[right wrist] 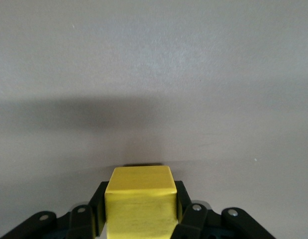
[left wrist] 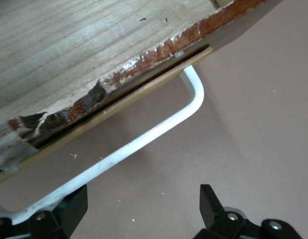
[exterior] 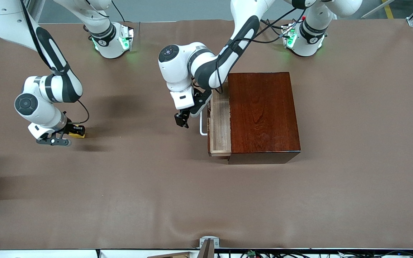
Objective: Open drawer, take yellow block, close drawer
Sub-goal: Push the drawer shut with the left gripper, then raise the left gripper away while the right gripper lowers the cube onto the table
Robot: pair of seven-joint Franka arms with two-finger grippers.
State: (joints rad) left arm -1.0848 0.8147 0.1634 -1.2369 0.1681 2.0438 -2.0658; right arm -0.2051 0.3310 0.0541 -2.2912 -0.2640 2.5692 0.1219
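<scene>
While the right gripper [right wrist: 139,219] sat clamped on the small bright yellow cube [exterior: 76,133] near the right arm's table end | pale light-wood drawer [exterior: 220,122] part-open (white bar handle [left wrist: 144,142] beside it) | left gripper [exterior: 182,120], fingers apart, hovered just off that handle, nearer arm to push.

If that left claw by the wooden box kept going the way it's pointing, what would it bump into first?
Probably the bare table. The open left gripper points down, its fingers apart beside the drawer's white handle, one finger close to the bar; depth is unclear.

pale drawer [exterior: 220,125] partly open from the reddish-brown box [exterior: 262,113]; yellow block [right wrist: 140,201] gripped.
</scene>
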